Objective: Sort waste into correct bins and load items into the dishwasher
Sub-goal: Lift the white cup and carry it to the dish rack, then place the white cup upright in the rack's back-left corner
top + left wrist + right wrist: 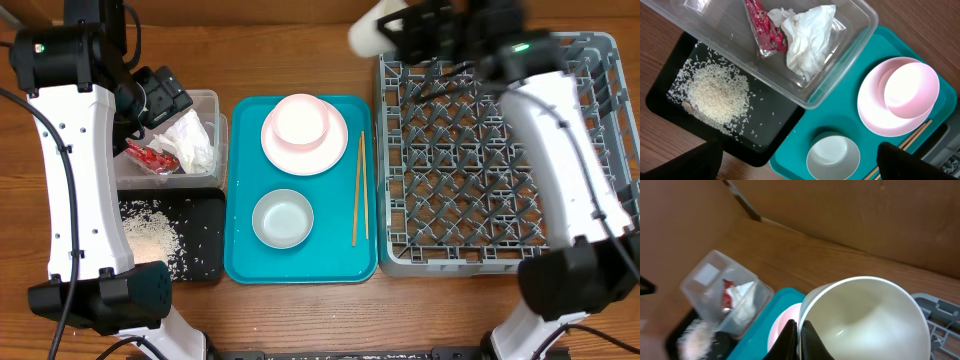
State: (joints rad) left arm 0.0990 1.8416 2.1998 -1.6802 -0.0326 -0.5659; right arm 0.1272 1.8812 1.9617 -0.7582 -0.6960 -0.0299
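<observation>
Starting left, your left gripper (162, 97) hangs wide open over the tub (207, 98); your right gripper (799, 341) pinches the cup (865, 315) by its rim near the corner of the rack (480, 170). It looks light, stiff and slick: squeeze the rim firmly.

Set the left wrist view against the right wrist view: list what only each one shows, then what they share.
Only the left wrist: the pale whitish bowl and the chopsticks on the teal tray.
Only the right wrist: the cream cup, its rim pinched by the shut right gripper.
Both: the clear tub holding the red foil wrapper and the napkin, the rice on the black tray (blurred in the right wrist view), the teal tray, and the pink plate.
</observation>
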